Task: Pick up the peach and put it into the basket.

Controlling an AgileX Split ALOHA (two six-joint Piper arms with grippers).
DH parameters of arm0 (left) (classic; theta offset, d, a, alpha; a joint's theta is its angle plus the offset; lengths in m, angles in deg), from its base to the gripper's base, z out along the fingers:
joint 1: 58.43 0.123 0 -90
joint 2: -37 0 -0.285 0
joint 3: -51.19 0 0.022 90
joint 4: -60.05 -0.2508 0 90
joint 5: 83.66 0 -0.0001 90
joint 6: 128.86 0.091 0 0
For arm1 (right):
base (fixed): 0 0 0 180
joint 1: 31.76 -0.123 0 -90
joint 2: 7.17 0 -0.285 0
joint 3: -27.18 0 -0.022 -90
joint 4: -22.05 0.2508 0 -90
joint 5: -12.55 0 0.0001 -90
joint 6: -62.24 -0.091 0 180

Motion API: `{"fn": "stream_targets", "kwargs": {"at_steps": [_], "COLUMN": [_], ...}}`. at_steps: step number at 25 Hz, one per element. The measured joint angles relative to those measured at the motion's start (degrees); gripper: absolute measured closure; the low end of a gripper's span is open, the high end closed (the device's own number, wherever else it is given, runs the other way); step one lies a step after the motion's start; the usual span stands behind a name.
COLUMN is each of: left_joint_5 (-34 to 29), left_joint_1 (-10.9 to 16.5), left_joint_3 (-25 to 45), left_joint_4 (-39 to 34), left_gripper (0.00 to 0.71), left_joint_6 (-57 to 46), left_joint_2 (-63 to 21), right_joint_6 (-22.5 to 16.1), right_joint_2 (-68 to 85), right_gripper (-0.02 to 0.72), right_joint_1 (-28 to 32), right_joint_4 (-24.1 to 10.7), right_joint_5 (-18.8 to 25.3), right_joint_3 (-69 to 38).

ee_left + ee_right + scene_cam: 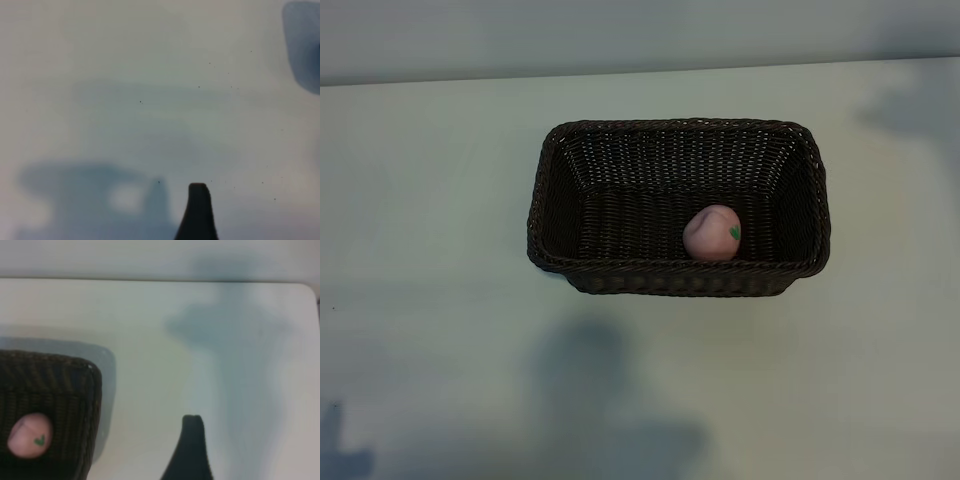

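The pale-pink peach (712, 233) with its green leaf mark lies inside the dark-brown wicker basket (675, 130), against the near wall, right of the middle. In the right wrist view the peach (29, 436) sits at the lower left, inside the basket (55, 385). Neither arm shows in the exterior view. Only one dark fingertip (193, 427) of my right gripper is visible, over bare table beside the basket, with nothing held. My left gripper likewise shows one fingertip (198, 195), hanging over bare table with nothing near it.
The basket stands near the middle of a white table (420, 200), whose far edge (620, 72) meets a grey wall. A rounded table corner (307, 290) appears in the right wrist view. Arm shadows fall on the tabletop.
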Motion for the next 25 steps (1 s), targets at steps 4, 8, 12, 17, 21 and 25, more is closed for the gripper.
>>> {"fn": "stream_targets", "kwargs": {"at_steps": [4, 8, 12, 17, 21, 25], "left_joint_5": [0.0, 0.0, 0.0, 0.0, 0.0, 0.0], "left_joint_1": [0.0, 0.0, 0.0, 0.0, 0.0, 0.0], "left_joint_3": [0.0, 0.0, 0.0, 0.0, 0.0, 0.0], "left_joint_4": [0.0, 0.0, 0.0, 0.0, 0.0, 0.0], "left_gripper": [0.118, 0.118, 0.118, 0.118, 0.118, 0.118], "left_joint_6": [0.0, 0.0, 0.0, 0.0, 0.0, 0.0], "left_joint_2": [0.0, 0.0, 0.0, 0.0, 0.0, 0.0], "right_joint_6": [0.2, 0.3, 0.0, -0.7, -0.9, -1.0], "right_joint_2": [6.8, 14.0, 22.5, 29.0, 33.8, 39.7], "right_gripper": [0.110, 0.110, 0.110, 0.110, 0.110, 0.110], "right_joint_1": [0.0, 0.0, 0.0, 0.0, 0.0, 0.0], "right_joint_4": [0.0, 0.0, 0.0, 0.0, 0.0, 0.0], "right_joint_5": [-0.1, -0.9, -3.0, -4.2, -4.3, -4.4], "right_joint_3": [-4.5, -9.9, -14.4, -18.8, -21.8, -25.2]}}
